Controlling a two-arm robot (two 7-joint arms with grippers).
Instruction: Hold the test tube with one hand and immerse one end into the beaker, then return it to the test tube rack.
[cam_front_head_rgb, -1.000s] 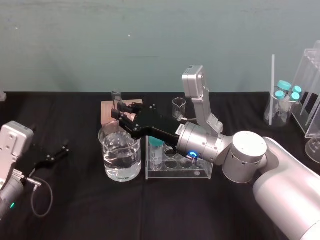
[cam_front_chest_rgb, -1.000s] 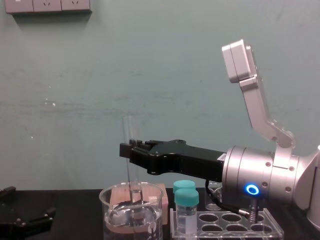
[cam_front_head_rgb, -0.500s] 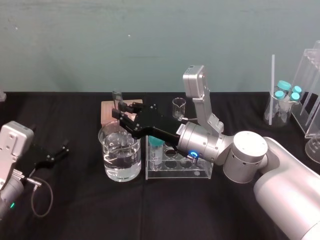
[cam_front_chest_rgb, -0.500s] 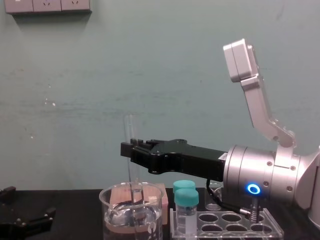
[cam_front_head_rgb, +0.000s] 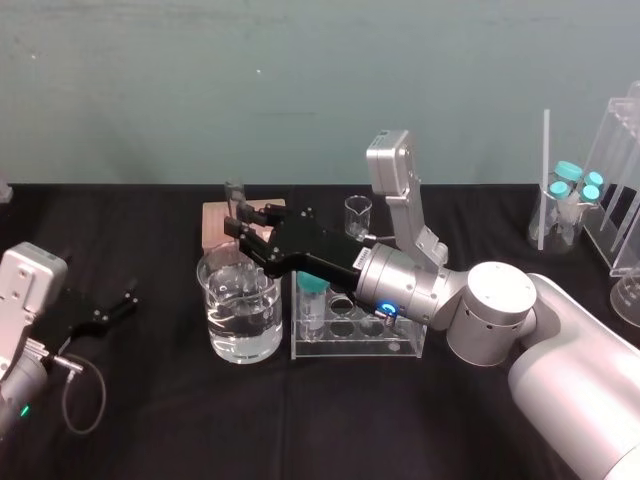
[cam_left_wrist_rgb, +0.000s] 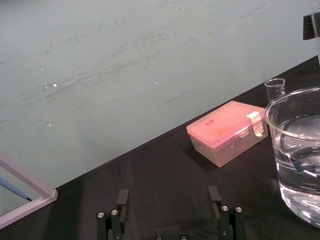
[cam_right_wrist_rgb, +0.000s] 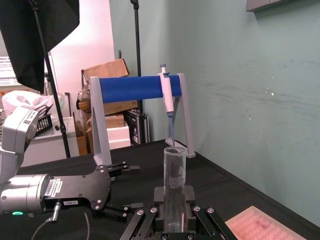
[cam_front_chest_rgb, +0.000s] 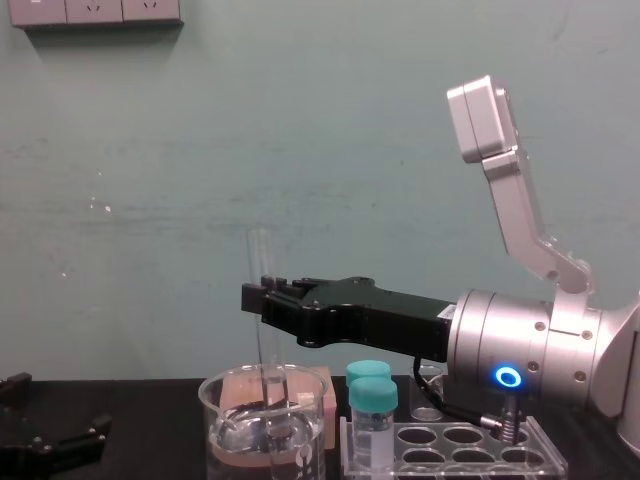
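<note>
The test tube (cam_front_chest_rgb: 257, 256) is held upright by the right gripper (cam_front_head_rgb: 238, 222), whose jaws are clenched on its glass in its upper part. The gripper is reached out level from the right, above the beaker (cam_front_head_rgb: 241, 322). The tube's open top is seen above the fingers, and its lower end is lowered inside the beaker, below the rim. Whether that end is dipped into the water cannot be told. The beaker is partly filled with clear liquid and is set near the middle of the table (cam_front_head_rgb: 300, 420), just beside the left end of the rack (cam_front_head_rgb: 356, 338). Two teal-capped vials are stood in the rack's left holes, and the other holes are left open. A pink box (cam_front_head_rgb: 214, 221) is placed just behind the beaker, toward the table's back edge, and a small beaker (cam_front_head_rgb: 357, 213) is placed behind the rack. The left gripper (cam_front_head_rgb: 128, 300) is parked low near the table's left edge, well apart from the beaker, with its jaws released and nothing held between them.
</note>
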